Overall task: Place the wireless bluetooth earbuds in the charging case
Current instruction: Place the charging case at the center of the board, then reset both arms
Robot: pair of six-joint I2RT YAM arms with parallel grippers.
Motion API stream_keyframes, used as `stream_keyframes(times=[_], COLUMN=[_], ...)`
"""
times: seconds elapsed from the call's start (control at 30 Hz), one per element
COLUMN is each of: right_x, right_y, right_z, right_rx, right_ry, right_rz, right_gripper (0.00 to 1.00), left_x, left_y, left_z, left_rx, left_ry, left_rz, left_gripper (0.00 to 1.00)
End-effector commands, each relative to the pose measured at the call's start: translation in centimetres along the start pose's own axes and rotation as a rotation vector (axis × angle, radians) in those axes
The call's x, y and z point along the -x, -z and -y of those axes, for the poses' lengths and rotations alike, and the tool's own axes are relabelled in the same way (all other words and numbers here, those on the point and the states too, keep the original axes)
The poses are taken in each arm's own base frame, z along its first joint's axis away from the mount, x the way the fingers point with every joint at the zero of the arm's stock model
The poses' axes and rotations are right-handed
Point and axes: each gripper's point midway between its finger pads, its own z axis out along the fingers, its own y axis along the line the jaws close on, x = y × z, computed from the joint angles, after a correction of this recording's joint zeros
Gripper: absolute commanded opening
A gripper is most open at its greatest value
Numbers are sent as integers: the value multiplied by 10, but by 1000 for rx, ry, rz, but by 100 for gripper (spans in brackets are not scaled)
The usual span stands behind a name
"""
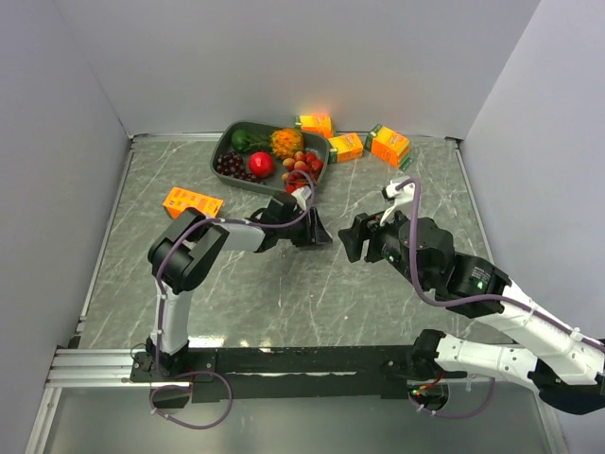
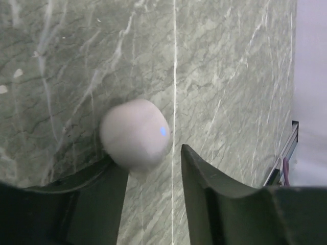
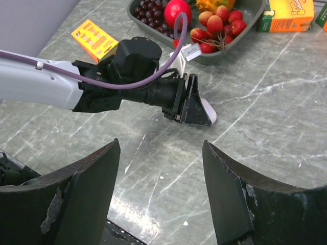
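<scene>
Left wrist view: white rounded plastic charging case [image 2: 135, 135] sits on the grey marble-pattern tabletop [image 2: 230, 76], centre-left of frame, with a small blue light on its right flank. Left gripper [image 2: 150, 162] jaws are apart, not clamped on anything. The case is at the fingertips but off-centre: it is up against the lower-left finger [image 2: 97, 199], with a strip of bare table between it and the lower-right finger [image 2: 214, 199]. Most of the case lies beyond the tips; only its lower edge is level with them. The lid looks closed, and I can't tell if earbuds are inside.

Right wrist view: the same case shows as a white sliver mid-frame, just right of the left gripper's black tip and resting on the table. Right gripper [image 3: 161, 147] jaws are wide apart at the bottom of frame, with only tabletop between them, well short of the case.

Top external view: the two grippers face each other mid-table, near but not touching. Dark tray of fruit [image 1: 225, 142] and orange cartons [image 1: 389, 144] sit upper centre, the tray's near edge right beside the left gripper.
</scene>
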Motion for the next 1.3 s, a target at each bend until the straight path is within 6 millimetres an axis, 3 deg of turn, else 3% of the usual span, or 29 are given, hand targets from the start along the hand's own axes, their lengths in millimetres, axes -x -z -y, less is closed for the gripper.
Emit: stream_keyframes(times=[0.0, 0.3, 0.5, 0.53, 0.6, 0.63, 0.7, 0.73, 0.8, 0.83, 0.87, 0.9, 0.93, 1.03, 1.1, 1.27], right_x=[6, 7, 3, 2, -3, -6, -17, -22, -35, -38, -41, -47, -49, -53, -56, -56], right_y=[4, 5, 7, 7, 6, 4, 0, -2, -7, -9, -10, -13, -14, -18, -20, -22], right_z=[4, 5, 10, 11, 13, 15, 16, 16, 16, 16, 16, 17, 17, 19, 19, 14], right_rx=[-7, -7, -19, -23, -32, -39, -48, -48, -49, -45, -47, -54, -54, -69, -73, -35], right_ry=[-10, -14, -17, -18, -16, -14, -11, -9, -6, -3, -5, 0, 2, 6, 6, -14], right_rz=[31, 38, 41, 38, 29, 23, 1, -11, -38, -46, -50, -60, -63, -64, -69, -33], right_gripper=[73, 73, 73, 73, 73, 73, 74, 74, 74, 73, 73, 73, 74, 74, 74, 76], left_x=[-20, -16, -5, 4, 6, 17, 20, 32, 33, 38, 47, 37, 37, 22, 15, 16], left_y=[3, 41, 95, 113, 136, 161, 190, 220, 251, 278, 298, 309, 323, 335, 326, 308], left_z=[-20, -26, -1, 13, 22, 39, 42, 47, 31, 25, 9, -9, -12, -32, -36, -21], left_rx=[60, 108, 107, 92, 105, 95, 138, 174, 283, 328, 419, 498, 519, 636, 657, 595], left_ry=[2, -5, -58, -80, -101, -132, -171, -183, -146, -107, -6, 34, 68, 135, 188, 168], left_rz=[-69, -25, 49, 101, 135, 218, 280, 393, 478, 574, 688, 697, 736, 710, 664, 583], left_gripper=[62, 66, 66, 66, 66, 66, 67, 68, 78, 85, 96, 96, 96, 96, 96, 96])
